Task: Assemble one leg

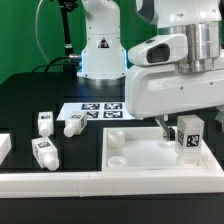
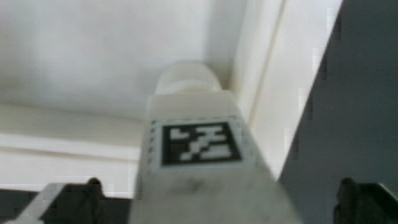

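Note:
A white leg (image 1: 188, 137) with a black-and-white tag stands upright on the flat white tabletop (image 1: 130, 152), near its corner at the exterior view's right. My gripper (image 1: 184, 126) is over it, with one finger on each side. In the wrist view the leg (image 2: 192, 120) points its rounded end at the tabletop (image 2: 80, 70). The dark fingertips (image 2: 82, 200) stand apart from the leg's sides with a gap, so my gripper (image 2: 221, 208) is open. Three more legs (image 1: 44, 122), (image 1: 72, 125), (image 1: 42, 152) lie loose at the exterior view's left.
The marker board (image 1: 100, 110) lies behind the tabletop. A white wall (image 1: 100, 184) runs along the front edge. Another white part (image 1: 5, 147) sits at the far left. The robot's base (image 1: 100, 50) stands at the back.

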Robot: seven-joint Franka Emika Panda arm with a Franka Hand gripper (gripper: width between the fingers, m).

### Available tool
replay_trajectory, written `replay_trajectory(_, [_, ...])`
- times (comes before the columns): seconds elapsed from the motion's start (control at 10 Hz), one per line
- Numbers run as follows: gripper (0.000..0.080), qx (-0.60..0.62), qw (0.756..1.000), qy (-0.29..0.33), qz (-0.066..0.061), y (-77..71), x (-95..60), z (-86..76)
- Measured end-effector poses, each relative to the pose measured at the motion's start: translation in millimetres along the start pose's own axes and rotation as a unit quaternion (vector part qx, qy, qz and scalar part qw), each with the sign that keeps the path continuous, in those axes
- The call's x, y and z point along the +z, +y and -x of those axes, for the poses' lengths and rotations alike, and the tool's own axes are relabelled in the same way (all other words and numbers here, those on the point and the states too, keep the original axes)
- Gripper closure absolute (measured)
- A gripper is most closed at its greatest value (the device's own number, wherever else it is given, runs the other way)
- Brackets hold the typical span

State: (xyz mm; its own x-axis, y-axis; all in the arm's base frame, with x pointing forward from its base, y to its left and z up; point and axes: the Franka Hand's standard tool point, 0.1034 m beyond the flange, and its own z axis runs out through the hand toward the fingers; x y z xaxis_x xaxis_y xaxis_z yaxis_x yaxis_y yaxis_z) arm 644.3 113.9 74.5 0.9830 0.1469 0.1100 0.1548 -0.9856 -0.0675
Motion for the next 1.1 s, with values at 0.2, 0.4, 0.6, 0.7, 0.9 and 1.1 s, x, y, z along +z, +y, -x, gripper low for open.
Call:
replay_trajectory(0.2, [0.0151,0.001,1.0,0.003,0.003,12.4,0.9,-7.7])
replay_trajectory(0.4, [0.0263,0.016,1.0,0.003,0.003,11.7,2.0,-6.3])
replay_trajectory(0.6, [0.0441,0.063,0.998,0.003,0.003,11.0,2.3,-6.2])
replay_trajectory(0.7, [0.0441,0.101,0.995,0.003,0.002,10.5,2.4,-6.1])
replay_trajectory(0.9, [0.0518,0.147,0.989,0.003,0.002,10.0,2.5,-6.1])
replay_trajectory(1.1, [0.0518,0.267,0.964,0.004,-0.001,14.1,3.3,-5.2])
